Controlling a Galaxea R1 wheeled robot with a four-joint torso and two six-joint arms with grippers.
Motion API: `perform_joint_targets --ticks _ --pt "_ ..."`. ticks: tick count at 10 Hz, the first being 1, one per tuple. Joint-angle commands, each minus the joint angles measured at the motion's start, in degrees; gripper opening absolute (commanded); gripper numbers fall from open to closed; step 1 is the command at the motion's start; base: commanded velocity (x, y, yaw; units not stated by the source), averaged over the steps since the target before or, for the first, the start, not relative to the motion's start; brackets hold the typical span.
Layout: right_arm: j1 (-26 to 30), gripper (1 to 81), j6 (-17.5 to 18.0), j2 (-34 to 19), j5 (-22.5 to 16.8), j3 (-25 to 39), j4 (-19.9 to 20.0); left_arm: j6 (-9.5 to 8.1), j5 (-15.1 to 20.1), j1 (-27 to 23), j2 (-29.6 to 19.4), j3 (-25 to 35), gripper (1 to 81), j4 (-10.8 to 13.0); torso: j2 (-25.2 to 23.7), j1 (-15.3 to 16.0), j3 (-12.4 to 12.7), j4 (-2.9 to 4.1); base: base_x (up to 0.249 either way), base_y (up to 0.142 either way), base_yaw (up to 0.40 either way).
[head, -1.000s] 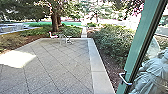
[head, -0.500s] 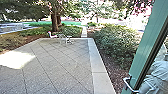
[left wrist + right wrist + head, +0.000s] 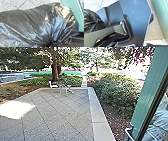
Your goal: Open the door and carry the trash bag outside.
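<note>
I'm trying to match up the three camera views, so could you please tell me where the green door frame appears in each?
Head view: green door frame slants along the picture's right side.
Left wrist view: just past one end of the trash bag.
Right wrist view: beyond the robot's dark plate, across a pale strip.
Shared landmark: pale paving with thin joints.
</note>
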Motion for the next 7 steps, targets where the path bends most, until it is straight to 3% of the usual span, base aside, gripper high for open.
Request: perform_joint_targets --ticks 1,7 --pt "2.66 81.1 -0.03 0.29 -2.98 0.12 0.07 0.27 2.51 -2.86 0.01 0.02 1.0 0.06 0.00 0.03 0.00 0.00 0.136 0.000 0.000" --pt "2.66 81.1 -0.03 0.29 -2.90 0.12 0.16 0.27 2.60 -2.86 0.01 0.02 1.0 -0.03 -0.02 0.03 0.00 0.00 0.127 0.000 0.000"
